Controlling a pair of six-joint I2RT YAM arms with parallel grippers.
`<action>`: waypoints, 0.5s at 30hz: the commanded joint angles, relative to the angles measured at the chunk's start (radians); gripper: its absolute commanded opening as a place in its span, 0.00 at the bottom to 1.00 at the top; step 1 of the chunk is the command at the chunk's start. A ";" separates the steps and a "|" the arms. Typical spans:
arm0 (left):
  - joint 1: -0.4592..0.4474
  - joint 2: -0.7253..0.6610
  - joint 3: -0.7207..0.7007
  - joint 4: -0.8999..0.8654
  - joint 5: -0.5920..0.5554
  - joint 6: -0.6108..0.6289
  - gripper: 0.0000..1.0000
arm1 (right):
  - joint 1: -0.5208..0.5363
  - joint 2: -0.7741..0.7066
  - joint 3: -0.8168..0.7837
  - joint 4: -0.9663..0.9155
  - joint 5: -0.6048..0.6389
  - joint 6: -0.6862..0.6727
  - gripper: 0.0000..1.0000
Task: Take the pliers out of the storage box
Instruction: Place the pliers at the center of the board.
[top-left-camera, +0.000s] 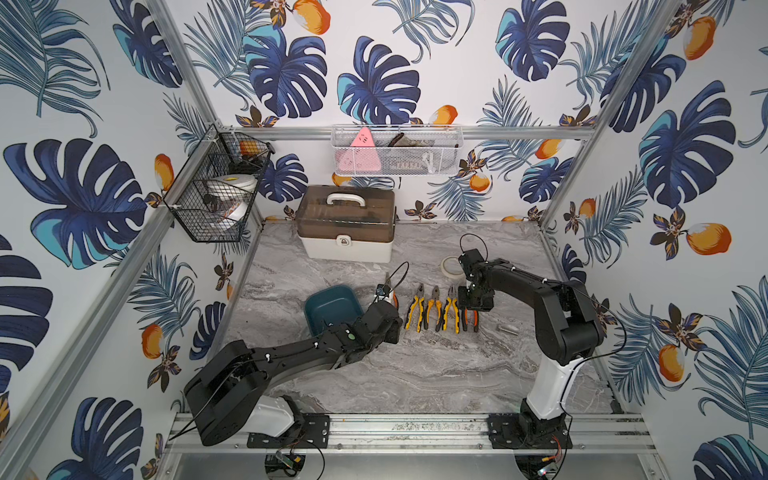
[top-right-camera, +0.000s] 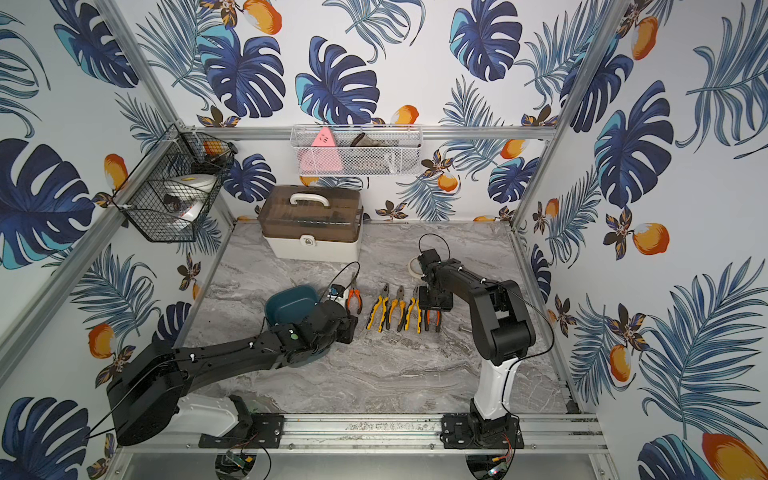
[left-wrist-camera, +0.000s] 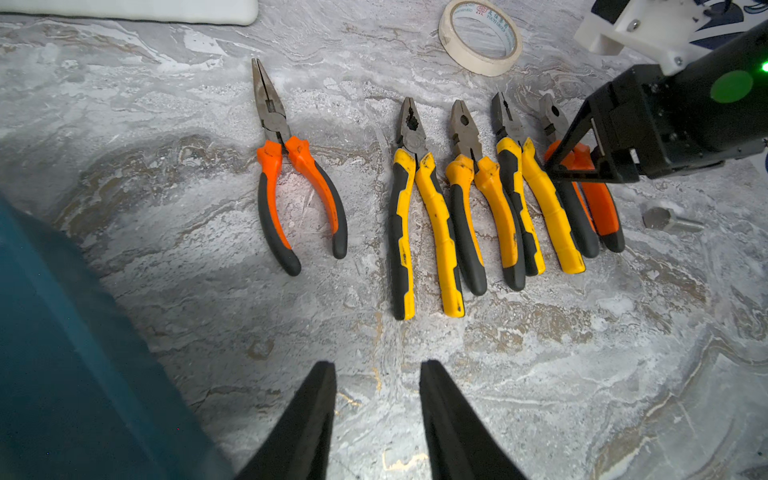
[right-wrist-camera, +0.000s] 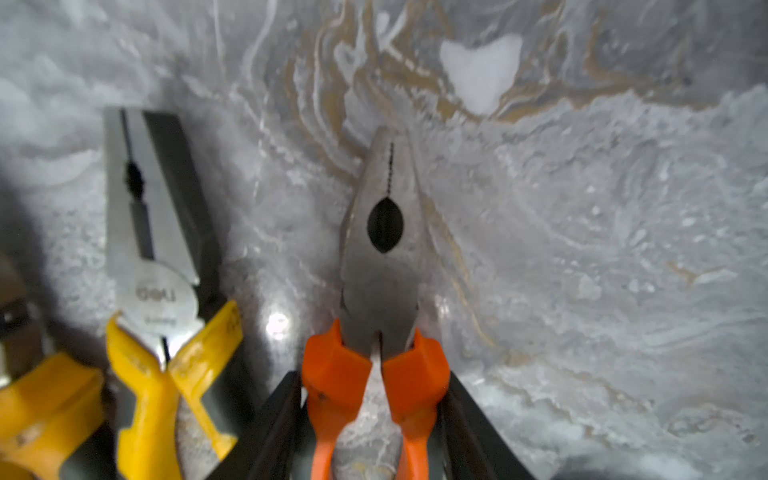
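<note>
**Q:** How are the jaws set?

**A:** The left gripper (left-wrist-camera: 378, 365) is held open and empty above the table (top-left-camera: 436, 365), just beside the storage box (top-left-camera: 332, 305). The right gripper (right-wrist-camera: 371, 384) is closed on the orange handles of the blunt-nosed pliers (right-wrist-camera: 382, 257).

**Q:** Where are the pliers located?

**A:** All five are found outside the box, in one row. The long-nosed pliers (left-wrist-camera: 291, 183) are set apart nearest the box. The three yellow-handled pliers (left-wrist-camera: 466, 137) are ranged between them and the gripped pair.
</note>
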 joint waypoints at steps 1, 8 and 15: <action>0.002 0.001 0.006 0.015 0.002 0.011 0.43 | 0.012 -0.031 -0.016 -0.019 0.010 -0.001 0.48; 0.002 0.005 0.008 0.015 0.000 0.011 0.42 | 0.017 -0.031 -0.012 -0.021 -0.001 0.000 0.49; 0.002 0.005 0.010 0.010 -0.004 0.012 0.43 | 0.019 -0.012 -0.004 -0.019 -0.011 0.002 0.52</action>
